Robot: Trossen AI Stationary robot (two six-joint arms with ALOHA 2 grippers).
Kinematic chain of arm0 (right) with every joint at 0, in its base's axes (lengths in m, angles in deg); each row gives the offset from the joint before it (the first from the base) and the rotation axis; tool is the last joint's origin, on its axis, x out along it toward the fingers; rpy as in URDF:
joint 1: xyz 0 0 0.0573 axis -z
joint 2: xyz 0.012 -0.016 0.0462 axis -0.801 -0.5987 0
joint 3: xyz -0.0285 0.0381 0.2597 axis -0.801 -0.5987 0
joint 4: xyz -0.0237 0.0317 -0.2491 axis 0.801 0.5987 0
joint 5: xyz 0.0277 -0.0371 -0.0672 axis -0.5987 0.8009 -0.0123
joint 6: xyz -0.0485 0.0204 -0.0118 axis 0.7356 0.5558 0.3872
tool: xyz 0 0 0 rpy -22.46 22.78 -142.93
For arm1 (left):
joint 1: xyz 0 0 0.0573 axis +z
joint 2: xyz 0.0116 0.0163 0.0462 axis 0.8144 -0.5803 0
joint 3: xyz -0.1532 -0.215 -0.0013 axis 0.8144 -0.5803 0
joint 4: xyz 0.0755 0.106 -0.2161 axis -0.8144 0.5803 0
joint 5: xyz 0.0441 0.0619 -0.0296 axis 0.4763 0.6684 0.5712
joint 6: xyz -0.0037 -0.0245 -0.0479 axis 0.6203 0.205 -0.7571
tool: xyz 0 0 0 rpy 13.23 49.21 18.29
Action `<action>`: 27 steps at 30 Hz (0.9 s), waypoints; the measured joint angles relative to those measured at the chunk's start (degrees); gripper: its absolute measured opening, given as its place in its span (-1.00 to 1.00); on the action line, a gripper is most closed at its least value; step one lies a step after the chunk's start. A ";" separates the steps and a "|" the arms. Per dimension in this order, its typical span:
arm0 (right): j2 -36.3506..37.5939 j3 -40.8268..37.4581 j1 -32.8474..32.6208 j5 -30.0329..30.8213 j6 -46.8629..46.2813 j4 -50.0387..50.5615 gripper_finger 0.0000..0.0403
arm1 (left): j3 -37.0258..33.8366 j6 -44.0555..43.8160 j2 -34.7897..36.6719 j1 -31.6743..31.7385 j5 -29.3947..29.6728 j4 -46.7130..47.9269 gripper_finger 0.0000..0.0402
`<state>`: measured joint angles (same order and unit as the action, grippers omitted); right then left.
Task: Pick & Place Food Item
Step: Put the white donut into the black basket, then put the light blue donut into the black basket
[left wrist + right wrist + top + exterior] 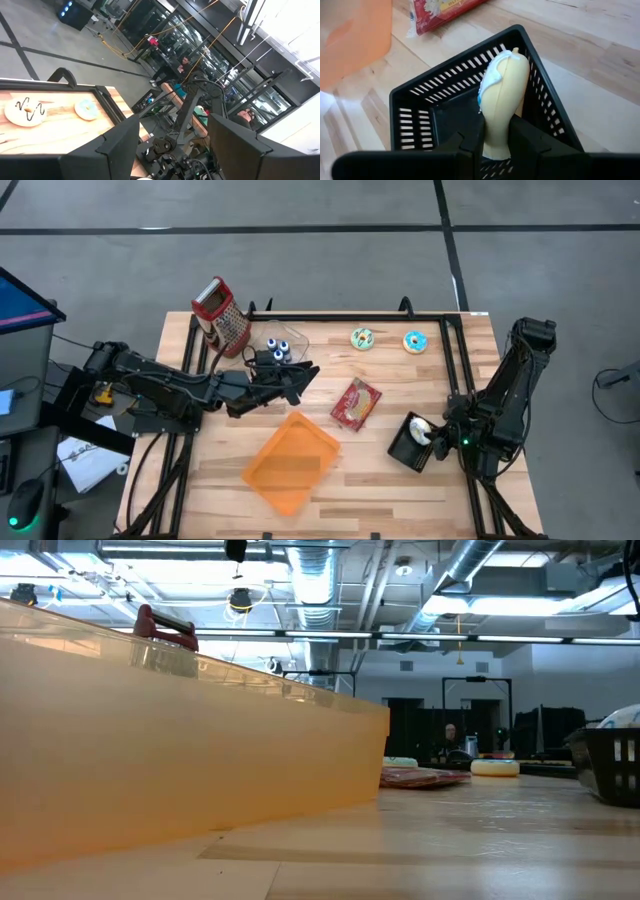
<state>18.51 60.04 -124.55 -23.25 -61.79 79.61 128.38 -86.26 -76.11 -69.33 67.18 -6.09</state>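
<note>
One doughnut [501,107], cream with white-blue icing, pinched by the right gripper [496,142] over the black basket [420,107] at right, not yet released; left gripper [172,145] spread, idle.

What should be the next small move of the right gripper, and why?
Probably it should open its fingers and let go. The right gripper holds a donut on edge, pale with white and blue icing, and this donut already hangs inside the black basket, above its floor. The left gripper waits open over the table's middle.
</note>
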 joint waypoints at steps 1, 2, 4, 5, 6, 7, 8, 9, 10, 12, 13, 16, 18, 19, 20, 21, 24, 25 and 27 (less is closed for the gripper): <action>0.00 0.00 0.10 0.00 0.05 0.01 -0.63 | 0.00 0.00 0.00 0.00 0.00 0.00 0.15; 0.00 0.00 0.24 0.00 0.20 0.01 -0.62 | 0.00 0.00 0.00 0.00 -0.02 0.00 0.15; 0.00 0.00 0.55 -0.05 0.57 0.01 -0.57 | 0.00 0.00 0.00 0.00 -0.02 0.00 0.15; 0.00 0.01 0.75 -0.20 0.91 0.01 -0.53 | 0.00 0.00 0.00 0.00 -0.02 0.00 0.15; 0.00 0.00 0.99 -0.39 1.09 0.02 -0.49 | 0.00 0.00 0.00 0.00 -0.08 0.00 0.15; 0.00 0.02 1.19 -0.42 1.26 0.01 -0.44 | 0.02 -0.02 0.00 0.00 -0.39 0.00 0.15; 0.00 0.02 1.38 -0.42 1.34 0.01 -0.37 | 0.02 -0.03 0.00 0.00 -0.76 0.00 0.15; 0.00 0.02 1.57 -0.43 1.48 0.03 -0.31 | 0.02 -0.15 0.00 0.00 -0.94 0.00 0.15; -0.05 0.02 1.84 -0.44 1.51 0.08 -0.25 | 0.02 -0.35 0.00 0.00 -0.96 0.00 0.15; -0.09 0.02 2.20 -0.44 1.52 0.17 -0.11 | 0.02 -0.46 0.00 0.00 -1.03 0.00 0.15; -0.09 0.02 2.37 -0.44 1.56 0.20 -0.05 | 0.02 -0.46 0.00 0.00 -1.33 0.00 0.15; -0.09 0.02 2.98 -0.45 1.70 0.41 0.13 | 0.04 -0.46 0.00 0.00 -1.38 0.02 0.15; -0.09 0.02 3.31 -0.46 1.70 0.40 0.21 | 0.04 -0.46 0.00 0.00 -1.42 0.02 0.15; -0.09 0.02 3.38 -0.46 1.70 0.40 0.24 | 0.04 -0.46 0.00 0.00 -1.54 0.02 0.15; -0.09 0.02 3.44 -0.44 1.70 0.40 0.26 | 0.04 -0.46 0.00 0.00 -1.88 0.02 0.15; -0.09 0.02 3.61 -0.44 1.70 0.38 0.26 | 0.04 -0.46 0.00 0.00 -2.09 0.02 0.15; -0.09 0.02 3.69 -0.38 1.68 0.42 0.27 | 0.04 -0.46 -0.01 0.00 -2.45 0.04 0.15; -0.09 0.02 3.69 -0.34 1.68 0.43 0.27 | 0.04 -0.46 0.00 0.00 -2.45 0.04 0.15; -0.09 0.02 3.89 -0.15 1.68 0.43 0.27 | 0.04 -0.45 -0.01 0.00 -2.66 0.04 0.15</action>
<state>18.42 60.06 -120.66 -23.40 -60.11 80.03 128.43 -86.71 -76.12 -69.33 64.52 -6.05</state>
